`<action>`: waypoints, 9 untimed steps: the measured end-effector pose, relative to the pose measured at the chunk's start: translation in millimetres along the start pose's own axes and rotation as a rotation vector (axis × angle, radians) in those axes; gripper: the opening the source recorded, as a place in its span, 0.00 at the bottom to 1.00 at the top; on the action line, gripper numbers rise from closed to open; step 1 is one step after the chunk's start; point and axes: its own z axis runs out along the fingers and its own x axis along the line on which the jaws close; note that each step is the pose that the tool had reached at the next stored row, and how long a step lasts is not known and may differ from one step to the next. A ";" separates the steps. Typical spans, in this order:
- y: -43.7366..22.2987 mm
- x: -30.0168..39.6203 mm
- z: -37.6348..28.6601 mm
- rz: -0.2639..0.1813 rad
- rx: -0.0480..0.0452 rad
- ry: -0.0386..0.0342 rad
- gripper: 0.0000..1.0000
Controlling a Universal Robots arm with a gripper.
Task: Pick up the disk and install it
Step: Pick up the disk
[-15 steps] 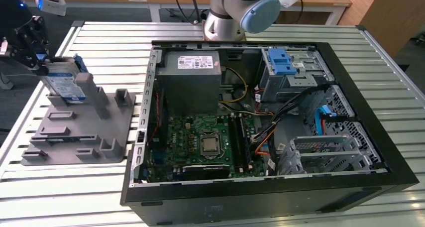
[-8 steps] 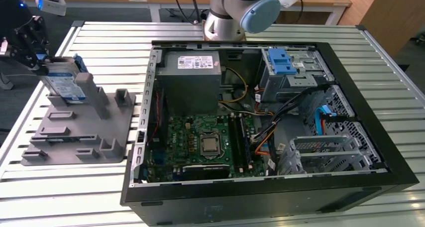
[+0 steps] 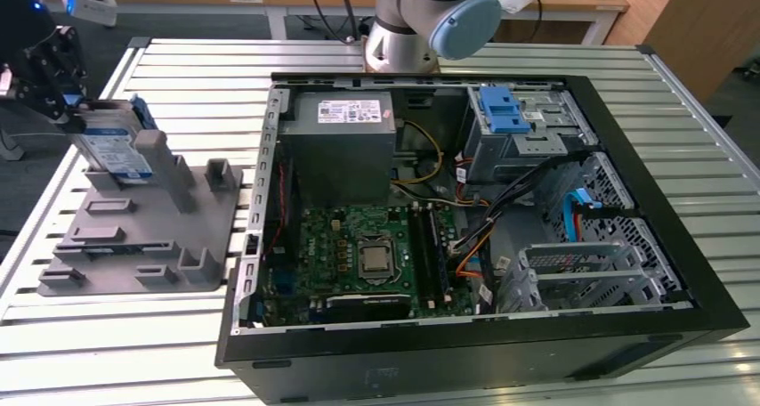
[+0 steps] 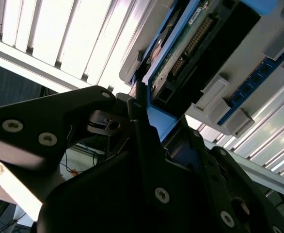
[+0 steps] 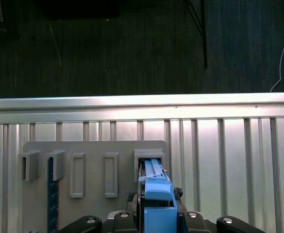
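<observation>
Silver disk (image 3: 113,148) in its blue carrier frame stands on edge in a slot of the grey fixture (image 3: 131,246), on the slatted metal table (image 3: 119,353) at the exterior view's left, well apart from the open PC case (image 3: 475,361). It leans a bit rather than standing plumb. Can't tell if the lower edge is fully seated in the slot or just clear of it. Gripper (image 3: 69,103) is on the disk's upper end. In the first wrist view the blue carrier (image 5: 155,196) sits between the jaws with the slot (image 5: 149,158) right beyond it, and in the second wrist view the black fingers (image 4: 144,145) press against the blue frame, so the jaws look closed on the disk, narrow gap. Risks as I judge them:
- The hold is on plastic at one end only, so the drive's weight could pivot it in the grip or flex the carrier.
- With the lean, an off-axis pull could bind it in the slot or drag the fixture along.
- The grey post (image 3: 155,148) just beside it is a snag point.
- PCB side and connector (image 4: 190,43) are exposed, so a scrape there is bad.
- Inside the case, loose cables (image 3: 522,201) lie near the drive cage (image 3: 517,125) and could foul insertion.
</observation>
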 end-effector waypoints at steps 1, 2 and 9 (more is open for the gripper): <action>0.0 0.0 -0.9 0.000 -0.0001 0.0001 0.36; 0.1 0.0 -1.7 0.000 -0.0001 0.0001 0.36; 0.1 0.0 -3.1 0.000 -0.0001 0.0001 0.36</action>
